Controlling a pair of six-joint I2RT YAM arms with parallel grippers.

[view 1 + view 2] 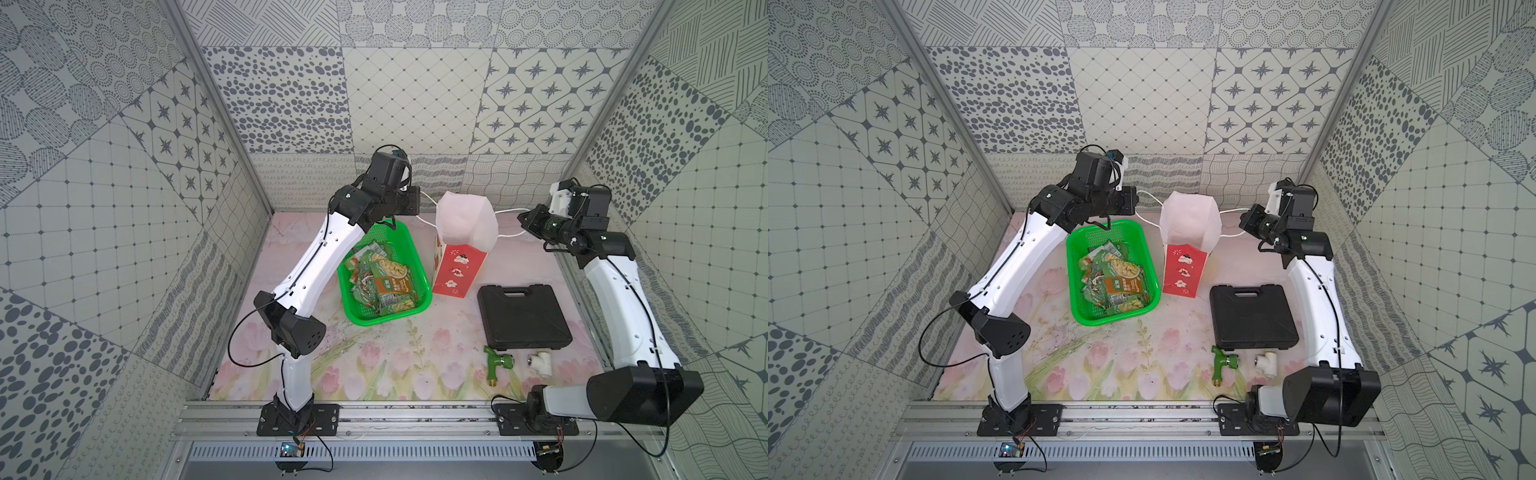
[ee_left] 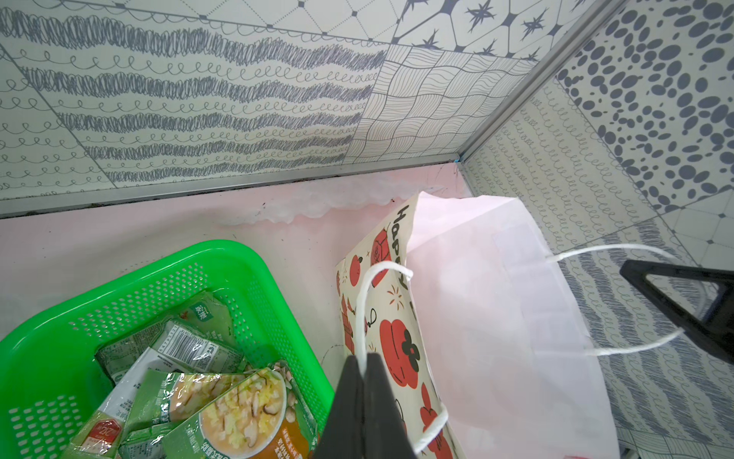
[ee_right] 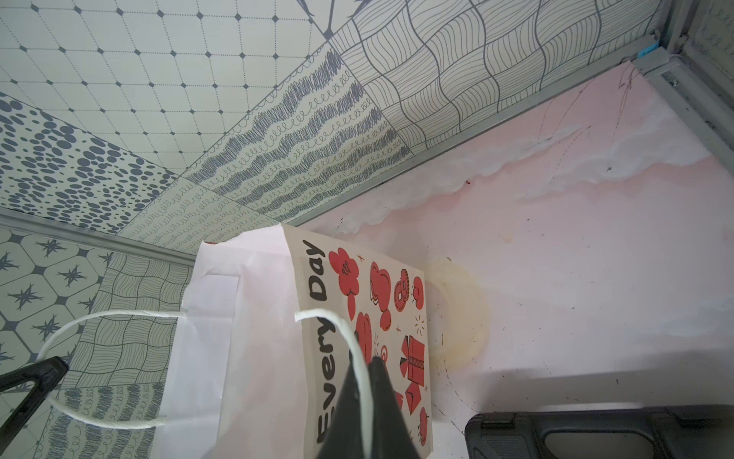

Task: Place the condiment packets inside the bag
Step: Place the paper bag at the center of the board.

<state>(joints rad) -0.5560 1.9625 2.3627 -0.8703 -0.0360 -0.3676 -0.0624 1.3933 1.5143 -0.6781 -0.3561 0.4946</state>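
The bag [image 1: 457, 270] stands upright at the back of the table, red front toward the camera, white inside [image 1: 465, 220] spread wide. My left gripper [image 2: 363, 357] is shut on the white cord handle [image 2: 381, 270] on the bag's left side. My right gripper [image 3: 362, 363] is shut on the opposite cord handle [image 3: 337, 322]. In both top views the two grippers [image 1: 417, 203] [image 1: 521, 218] flank the bag's mouth, the cords taut between them. Several green condiment packets [image 1: 384, 286] [image 1: 1117, 282] [image 2: 222, 405] lie piled in the green basket [image 1: 419, 266] left of the bag.
A black plastic case [image 1: 523, 318] lies flat right of the bag, in front of the right arm. A green tap [image 1: 496, 361] and a white pipe tee [image 1: 540, 361] sit nearer the front. The back wall is close behind the bag.
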